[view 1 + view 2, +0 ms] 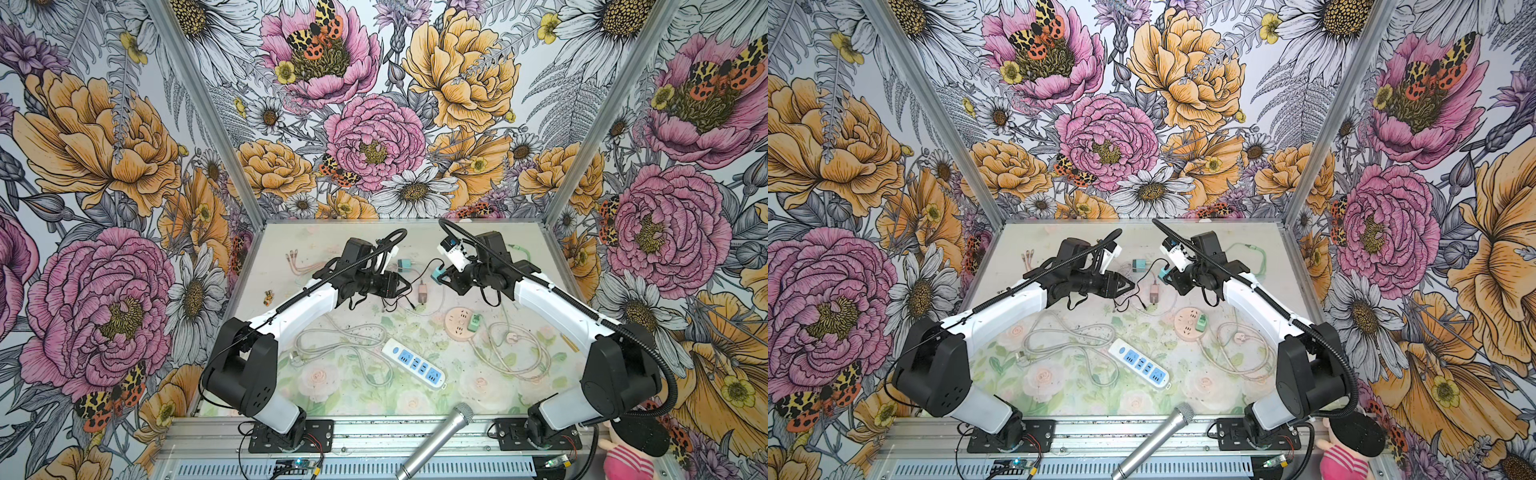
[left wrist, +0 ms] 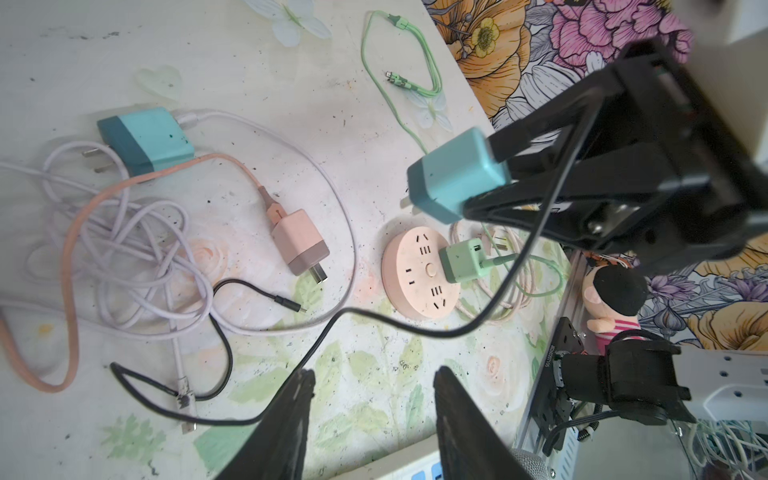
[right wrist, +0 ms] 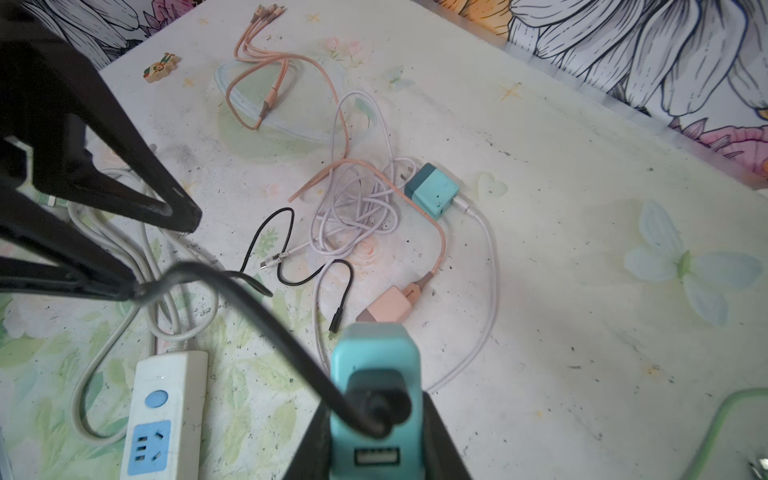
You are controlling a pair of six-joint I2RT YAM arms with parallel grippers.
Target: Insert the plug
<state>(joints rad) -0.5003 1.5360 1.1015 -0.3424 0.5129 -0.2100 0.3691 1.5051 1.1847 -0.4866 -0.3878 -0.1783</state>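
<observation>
The right claw (image 2: 484, 183) is clamped on the teal plug (image 2: 453, 174), one finger on each side of its body. It holds the plug off the worktop (image 1: 478, 399), over the far half near the middle. A metal prong shows at the plug's free end, and a black cable (image 2: 345, 309) is seated in its back.

The left claw (image 2: 374, 372) faces it from just beside, with its jaws about half apart and gripping nothing. The black cable sags from the plug down past the tip of one of its fingers (image 3: 124, 286). I cannot tell whether the cable rests on that tip.

A white power strip (image 1: 415, 368) lies at a slant in the middle of the worktop, toward the near edge, with its grey lead looped beside it. The round pink socket (image 1: 457, 322) sits between the strip and the right claw, and a green adapter (image 1: 475, 322) is plugged into its right side.

Beneath the two claws lie a second teal adapter (image 2: 145, 141), a pink adapter (image 2: 299, 241) and a tangle of pale cable (image 2: 124, 249), all close together. A green cable (image 2: 415, 62) lies by the far right corner, and a pink multi-head cable (image 3: 266, 83) lies toward the far left. A small wooden toy (image 3: 162, 66) sits at the left edge.
</observation>
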